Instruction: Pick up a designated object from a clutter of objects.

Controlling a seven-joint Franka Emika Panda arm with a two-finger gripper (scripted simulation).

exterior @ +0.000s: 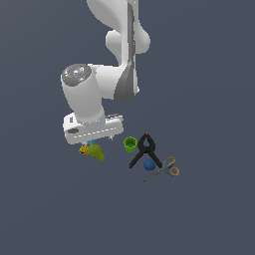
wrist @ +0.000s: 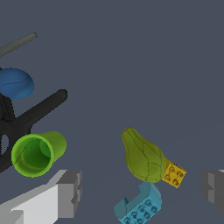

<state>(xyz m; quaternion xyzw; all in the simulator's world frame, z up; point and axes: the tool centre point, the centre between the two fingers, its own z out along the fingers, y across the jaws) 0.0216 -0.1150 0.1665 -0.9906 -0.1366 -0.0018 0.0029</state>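
The designated object is an olive-green pear-shaped lump lying on the floor, also seen in the exterior view just under the robot hand. A small yellow studded block touches its wide end, and a cyan brick lies close beside both. My gripper is open above them, with one grey finger and the other finger spread wide on either side. Nothing is held between them.
The rest of the clutter lies toward the exterior view's right: a bright green cup standing upright, a black clamp, a blue ball and scissors with orange handles. The floor is plain dark grey.
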